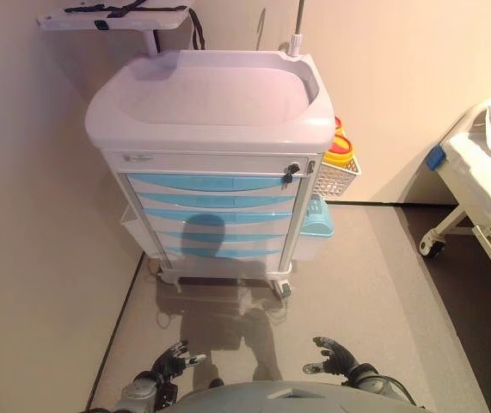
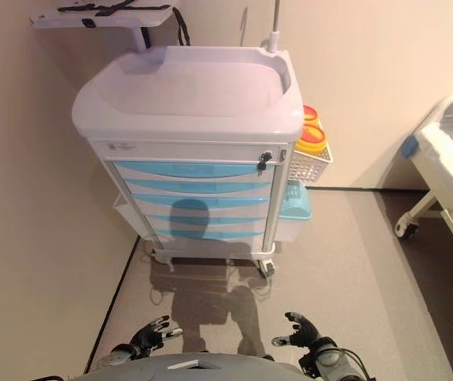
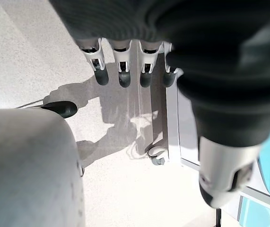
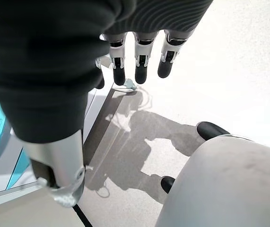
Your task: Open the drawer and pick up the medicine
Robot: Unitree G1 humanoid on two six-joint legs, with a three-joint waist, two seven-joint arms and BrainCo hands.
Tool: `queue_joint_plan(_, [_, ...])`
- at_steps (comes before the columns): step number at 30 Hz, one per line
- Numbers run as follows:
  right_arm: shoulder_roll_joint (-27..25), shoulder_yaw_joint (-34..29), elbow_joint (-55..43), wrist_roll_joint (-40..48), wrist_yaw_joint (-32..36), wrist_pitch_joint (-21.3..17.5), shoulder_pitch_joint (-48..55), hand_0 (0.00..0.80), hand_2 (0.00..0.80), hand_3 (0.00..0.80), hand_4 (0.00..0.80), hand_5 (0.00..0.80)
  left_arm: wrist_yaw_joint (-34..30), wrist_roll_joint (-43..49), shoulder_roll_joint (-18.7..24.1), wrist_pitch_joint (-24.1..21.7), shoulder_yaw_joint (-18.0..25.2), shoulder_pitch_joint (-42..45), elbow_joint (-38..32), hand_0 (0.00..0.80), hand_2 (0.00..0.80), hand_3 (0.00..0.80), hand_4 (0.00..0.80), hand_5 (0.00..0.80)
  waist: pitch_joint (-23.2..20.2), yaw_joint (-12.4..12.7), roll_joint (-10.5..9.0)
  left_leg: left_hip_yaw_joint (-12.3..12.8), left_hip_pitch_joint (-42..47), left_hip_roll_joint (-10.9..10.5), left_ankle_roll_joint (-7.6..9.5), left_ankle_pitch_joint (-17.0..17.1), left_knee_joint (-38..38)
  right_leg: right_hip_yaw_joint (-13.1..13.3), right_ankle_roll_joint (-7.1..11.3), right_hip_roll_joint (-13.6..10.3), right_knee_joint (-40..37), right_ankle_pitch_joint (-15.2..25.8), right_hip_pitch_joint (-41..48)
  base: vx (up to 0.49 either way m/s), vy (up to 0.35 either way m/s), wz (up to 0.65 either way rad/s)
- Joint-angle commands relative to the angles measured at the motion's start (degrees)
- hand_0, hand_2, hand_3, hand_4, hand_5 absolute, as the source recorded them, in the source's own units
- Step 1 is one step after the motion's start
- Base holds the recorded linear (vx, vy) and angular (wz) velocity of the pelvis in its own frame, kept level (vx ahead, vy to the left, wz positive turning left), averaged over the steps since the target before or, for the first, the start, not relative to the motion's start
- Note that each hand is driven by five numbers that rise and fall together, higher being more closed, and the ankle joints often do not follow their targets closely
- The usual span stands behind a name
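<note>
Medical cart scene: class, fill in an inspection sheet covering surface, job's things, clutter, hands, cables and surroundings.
Surface: cart top is a bare recessed tray.
Job's things: medical cart with blue drawers, all closed; medicine not seen.
Clutter: white side basket holding yellow-and-red containers; blue bin below it.
Hands: left hand and right hand low, fingers relaxed, empty, apart from the cart.
Cables: black straps on the cart's raised shelf.
Surroundings: grey floor, beige walls, bed on the right.
</note>
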Motion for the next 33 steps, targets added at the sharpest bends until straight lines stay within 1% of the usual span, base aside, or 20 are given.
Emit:
queue_joint_plan(1, [1.2, 1.3, 2.6, -0.2, -0.3, -2.1, -3.4, 0.0, 0.0, 0.0, 0.0, 0.0, -0.2, 2.3, -1.7, -1.8, -1.4, -3.0, 3.4, 0.0, 0.0, 0.0, 0.0, 0.0, 2.1, 0.7, -1.54, 0.6, 3.0, -2.6, 1.6, -7.3, 0.3, -1.3, 3.13, -0.9, 0.7, -0.4, 1.3, 0.0, 0.0, 0.0])
queue_joint_plan(5, [1.1, 1.2, 2.7, -0.6, -0.3, -2.3, -3.3, 0.0, 0.0, 0.0, 0.0, 0.0, -1.0, 1.1, -1.7, -2.0, -1.2, -2.9, 3.4, 0.0, 0.0, 0.0, 0.0, 0.0, 2.1, 0.7, -1.5, 0.7, 2.9, -2.5, 1.58, -7.3, 0.3, -1.4, 3.16, -0.9, 0.7, -0.4, 1.3, 0.0, 0.0, 0.0])
queue_joint_plan(12, [1.1, 0.9, 3.1, -0.1, -0.1, -2.3, -3.0, 0.0, 0.0, 0.0, 0.0, 0.0, -0.2, 0.2, -1.9, -1.5, -0.6, -2.7, 4.0, 0.0, 0.0, 0.0, 0.0, 0.0, 2.5, 0.7, -1.52, 0.7, 2.9, -2.6, 1.55, -7.1, 0.3, -1.5, 3.23, -1.0, 0.9, -0.3, 1.1, 0.028, 0.01, 0.0])
queue_joint_plan(17, [0.9, 0.7, 3.0, 0.1, 0.2, -1.8, -2.9, 0.0, 0.0, 0.0, 0.0, 0.0, 0.2, -1.3, -1.8, -2.1, 0.1, -2.8, 3.7, 0.0, 0.0, 0.0, 0.0, 0.0, 3.3, 0.4, -1.52, 1.0, 2.9, -2.5, 1.72, -7.0, 0.3, -0.8, 3.13, -1.0, 1.6, -0.4, 0.6, 0.088, 0.054, -0.01])
queue_joint_plan(20, [0.3, 0.7, 2.7, 1.4, 0.6, -1.4, -3.1, 0.0, 0.0, 0.0, 0.0, 0.0, 0.8, -4.5, -1.2, -3.1, 1.1, -3.8, 3.2, 0.0, 0.0, 0.0, 0.0, 0.0, 4.5, 0.1, -1.62, 1.1, 2.0, -2.5, 2.13, -7.1, 1.1, 0.0, 2.92, -1.0, 2.8, -0.7, -0.6, 0.078, 0.088, -0.1])
queue_joint_plan(23, [-0.2, 0.9, 1.8, 3.1, 0.2, -1.3, -3.5, 0.0, 0.0, 0.0, 0.0, 0.0, 1.4, -8.6, -0.3, -4.0, 2.2, -5.8, 2.3, 0.0, 0.0, 0.0, 0.0, 0.0, 6.1, -0.3, -1.57, 1.0, 0.0, -2.6, 2.83, -7.3, 2.5, 1.1, 2.56, -1.2, 6.3, -1.6, -3.6, 0.032, 0.08, -0.13])
queue_joint_plan(26, [-0.6, 0.9, 0.2, 5.5, -0.6, -1.8, -4.5, 0.0, 0.0, 0.0, 0.0, 0.0, 1.5, -13.3, 0.5, -5.6, 3.0, -8.8, 1.0, 0.0, 0.0, 0.0, 0.0, 0.0, 8.7, -1.2, -1.2, 0.6, -3.3, -2.4, 3.56, -7.2, 4.8, 2.4, 2.11, -1.2, 12.2, -3.1, -8.7, -0.023, 0.072, -0.12])
queue_joint_plan(28, [-1.3, 1.5, -1.1, 6.7, -0.8, -2.2, -6.0, 0.0, 0.0, 0.0, 0.0, 0.0, 1.7, -18.4, 0.7, -6.8, 3.3, -11.9, -0.5, 0.0, 0.0, 0.0, 0.0, 0.0, 11.6, -2.0, -0.9, 0.6, -6.2, -2.3, 3.78, -7.0, 6.9, 3.2, 1.84, -1.1, 15.9, -3.8, -12.7, -0.125, 0.092, -0.2])
queue_joint_plan(30, [-1.8, 2.1, -2.3, 6.8, -0.7, -2.4, -7.1, 0.0, 0.0, 0.0, 0.0, 0.0, 1.3, -22.9, 0.4, -7.0, 4.4, -14.3, -2.8, 0.0, 0.0, 0.0, 0.0, 0.0, 13.6, -2.5, -0.89, 1.0, -9.0, -2.5, 3.9, -7.3, 9.3, 4.3, 1.7, -1.2, 17.6, -4.0, -15.2, -0.126, 0.077, -0.11])
queue_joint_plan(33, [-2.2, 3.6, -3.9, 8.1, -0.8, -2.6, -8.9, 0.0, 0.0, 0.0, 0.0, 0.0, -2.3, -33.9, 0.0, -7.9, 5.6, -17.8, -7.3, 0.0, 0.0, 0.0, 0.0, 0.0, 16.4, -2.7, -1.28, 1.4, -14.9, -3.2, 4.24, -7.8, 14.4, 5.8, 1.45, -1.3, 20.1, -3.9, -19.8, -0.111, 0.03, -0.12])
